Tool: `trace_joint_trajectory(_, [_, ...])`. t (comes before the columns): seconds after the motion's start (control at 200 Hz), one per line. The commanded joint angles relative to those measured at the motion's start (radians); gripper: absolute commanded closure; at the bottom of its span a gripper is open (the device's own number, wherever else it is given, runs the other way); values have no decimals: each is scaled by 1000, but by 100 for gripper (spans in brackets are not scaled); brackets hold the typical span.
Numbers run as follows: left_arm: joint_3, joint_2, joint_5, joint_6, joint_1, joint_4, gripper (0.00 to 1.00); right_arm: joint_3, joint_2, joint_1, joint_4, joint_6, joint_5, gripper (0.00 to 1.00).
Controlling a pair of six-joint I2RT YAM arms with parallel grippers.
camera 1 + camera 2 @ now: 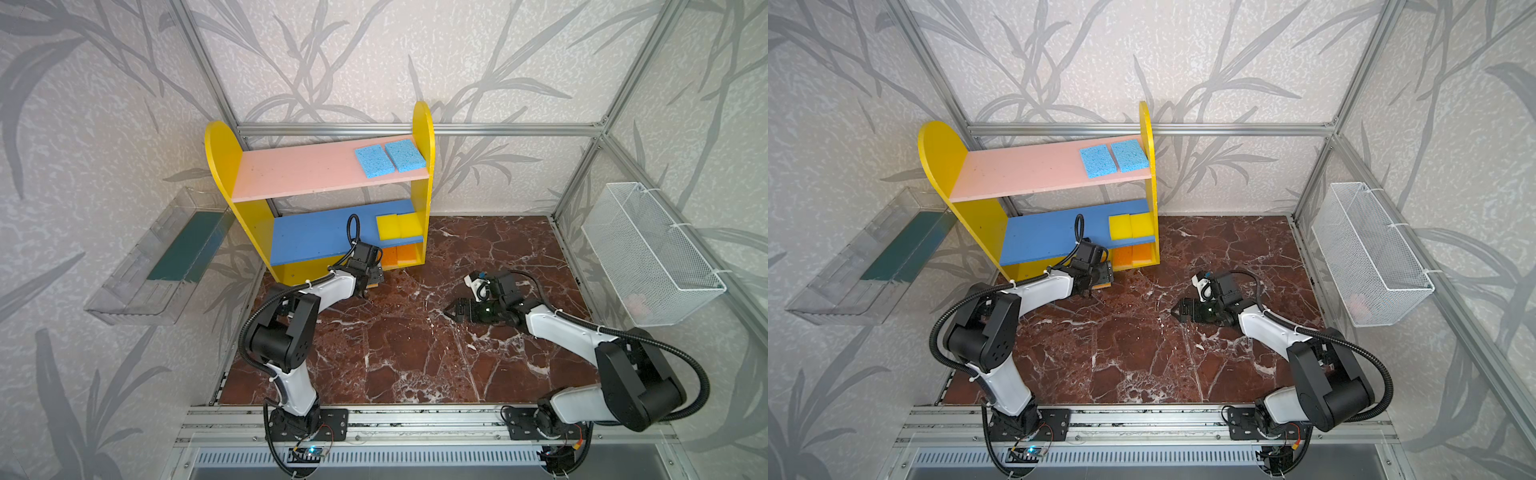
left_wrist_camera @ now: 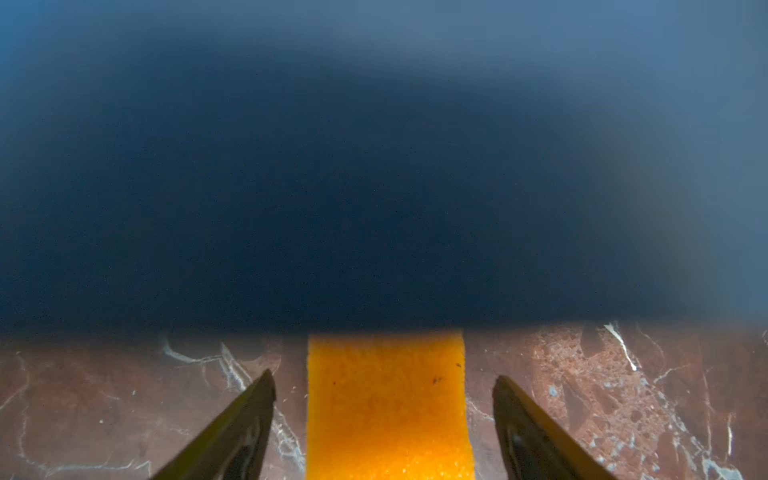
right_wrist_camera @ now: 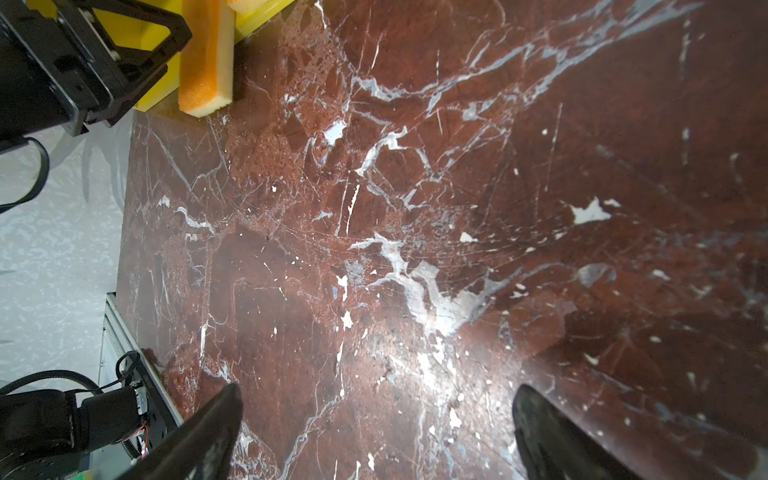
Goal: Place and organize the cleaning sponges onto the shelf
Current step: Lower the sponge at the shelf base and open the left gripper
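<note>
The shelf (image 1: 224, 166) stands at the back left. Two blue cleaning sponges (image 1: 388, 160) lie on its pink board, two yellow ones (image 1: 399, 226) on the blue board, and orange ones (image 1: 398, 255) on the base. My left gripper (image 1: 374, 278) is at the bottom level's front, open. An orange sponge (image 2: 386, 407) lies between its fingers (image 2: 257, 415) with a gap on each side. Its far end is under the blue board. In the right wrist view that sponge (image 3: 205, 62) rests at the yellow base's edge. My right gripper (image 1: 451, 309) hovers open over the marble, empty.
A clear plastic tray with a green liner (image 1: 166, 257) hangs on the left wall. A white wire basket (image 1: 648, 253) hangs on the right wall. The red marble floor (image 1: 415, 353) spreads between the arms. Metal frame rails run along the front.
</note>
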Motion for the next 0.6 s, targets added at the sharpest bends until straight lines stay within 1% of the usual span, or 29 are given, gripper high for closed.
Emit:
trace_joint_trajectory(0.0, [10,-24,-15,2,3,-5,13,-1,10,-4,11,3,-11,1])
trace_joint_trajectory(0.135, [-25,-96,75,-19,3,-4,15,0,8,-4,10,1,-11,1])
trace_joint_trajectory(0.21, [-79,-158,118,-68,4,28,19,0,8,-3,9,0,-14,1])
trace_joint_trajectory(0.255, [-133,-197,165,-93,3,85,23,0,7,-3,13,-2,-20,1])
trace_joint_trajectory(0.295, [-183,-232,192,-113,1,132,30,-2,2,-3,13,-2,-25,1])
trace_joint_trajectory(0.335, [-234,-268,195,-144,-1,166,43,-3,-4,-3,13,-2,-26,1])
trace_joint_trajectory(0.405, [-329,-328,204,-193,-1,233,71,-9,-20,-3,12,-5,-22,1])
trace_joint_trajectory(0.43, [-362,-349,206,-212,-1,256,85,-9,-25,-3,11,-5,-22,1])
trace_joint_trajectory(0.44, [-375,-358,207,-220,-1,267,89,-9,-26,-3,11,-5,-22,1])
trace_joint_trajectory(0.445, [-383,-361,207,-227,-1,272,89,-9,-27,-3,11,-5,-22,1])
trace_joint_trajectory(0.45, [-390,-364,207,-227,-1,276,94,-9,-28,-3,11,-6,-22,1])
trace_joint_trajectory(0.455, [-395,-369,208,-236,-1,282,94,-10,-28,-3,11,-5,-22,1])
trace_joint_trajectory(0.47, [-414,-380,210,-249,-1,298,100,-9,-29,-3,11,-4,-22,1])
trace_joint_trajectory(0.595, [-563,-431,230,-352,-1,484,100,-15,-30,-3,18,1,-26,1])
